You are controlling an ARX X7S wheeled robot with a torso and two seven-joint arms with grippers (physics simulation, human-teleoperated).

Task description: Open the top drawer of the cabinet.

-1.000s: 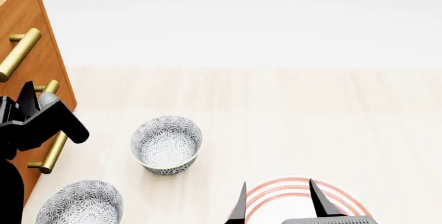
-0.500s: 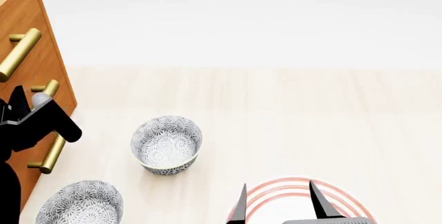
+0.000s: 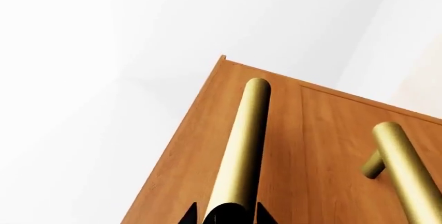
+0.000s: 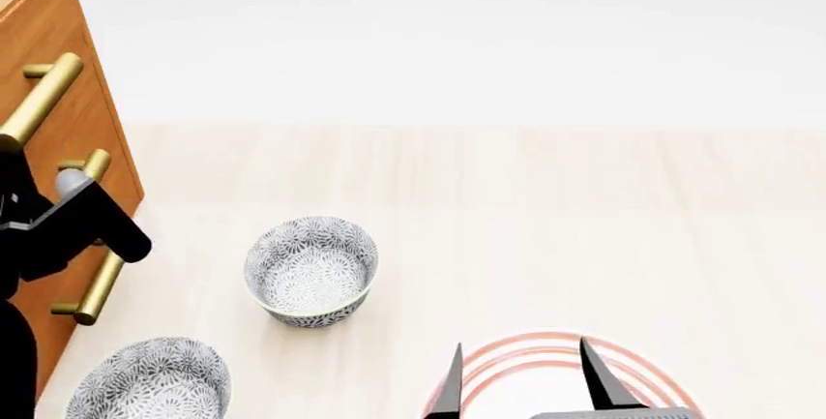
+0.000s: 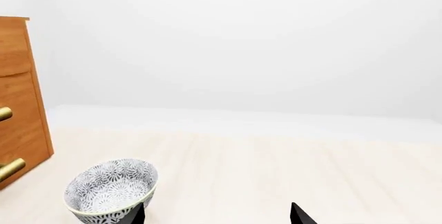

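The orange-brown cabinet (image 4: pixel 58 22) stands at the far left. The top drawer's brass bar handle (image 4: pixel 39 98) is the uppermost one, and a lower handle (image 4: pixel 93 284) shows beneath it. My left arm (image 4: pixel 65 230) reaches to the cabinet front; its fingertips are hidden at the head view's left edge. In the left wrist view my left gripper (image 3: pixel 228 214) has its two black fingertips close on either side of the top handle (image 3: pixel 241 141), beside the cabinet's top edge. A lower drawer's handle (image 3: pixel 404 175) shows alongside. My right gripper (image 4: pixel 519 371) is open and empty.
A patterned bowl (image 4: pixel 312 269) stands on the light wooden table near the cabinet, and a second bowl (image 4: pixel 149 380) is at the front left. A white plate with red rings (image 4: pixel 548 339) lies under my right gripper. The right wrist view shows one bowl (image 5: pixel 111 190).
The top handle has shifted slightly outward from the cabinet front. My left arm has moved up and a little left. The right gripper and the bowls have not moved.
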